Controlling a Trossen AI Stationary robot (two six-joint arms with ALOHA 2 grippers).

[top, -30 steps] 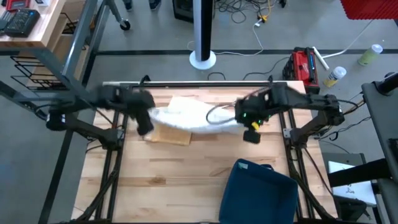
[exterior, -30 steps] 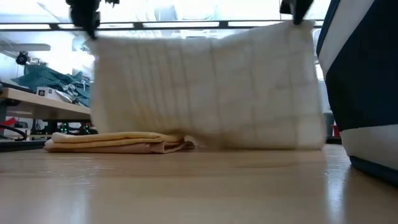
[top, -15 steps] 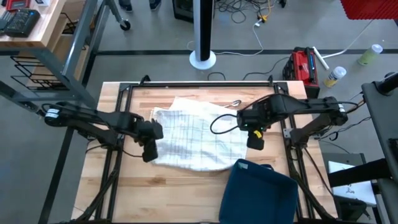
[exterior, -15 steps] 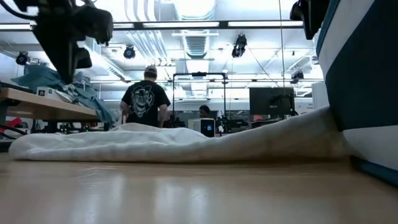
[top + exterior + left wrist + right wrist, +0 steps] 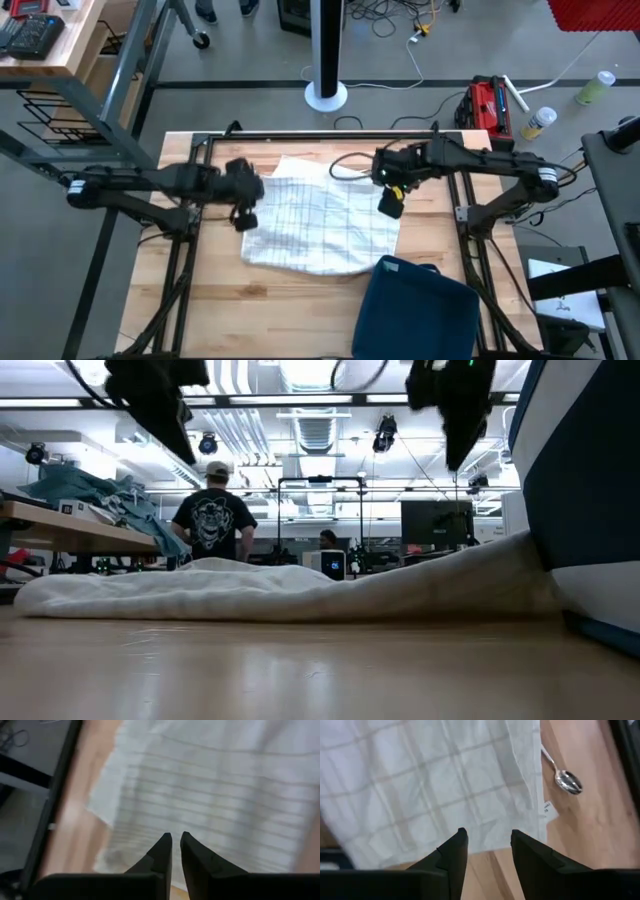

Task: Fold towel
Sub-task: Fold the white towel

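towel, white cotton with a thin grey check (image 5: 322,215), lies spread loosely on the pale wooden slatted table (image 5: 280,310), covering the middle of the surface toward its far edge; its near hem curves and reaches close to the dark blue plastic bin (image 5: 415,310) that stands at the near right corner. seen from table height, the cloth (image 5: 290,592) forms a low rumpled ridge whose right end rises against the bin's wall (image 5: 585,490).

left gripper (image 5: 243,212) hangs over the towel's left edge, clear of the cloth; its own camera shows two dark fingers (image 5: 160,852) almost together, a thin slit between them and nothing in it, with the checked fabric (image 5: 220,785) and the table's left edge below. right gripper (image 5: 389,202) hangs over the towel's far right part; its fingers (image 5: 452,852) stand clearly apart and hold nothing, above the cloth's hemmed edge (image 5: 440,785). a small metal spoon (image 5: 565,779) lies on bare wood just beside that hem, near a small sewn label (image 5: 546,809).

in the low view both arms enter from above as dark shapes, neither touching the cloth. beyond the table a person in a dark printed t-shirt and a pale cap (image 5: 212,512) stands with back turned in the room. a red toolbox (image 5: 488,105) sits on the floor past the table's far right corner.
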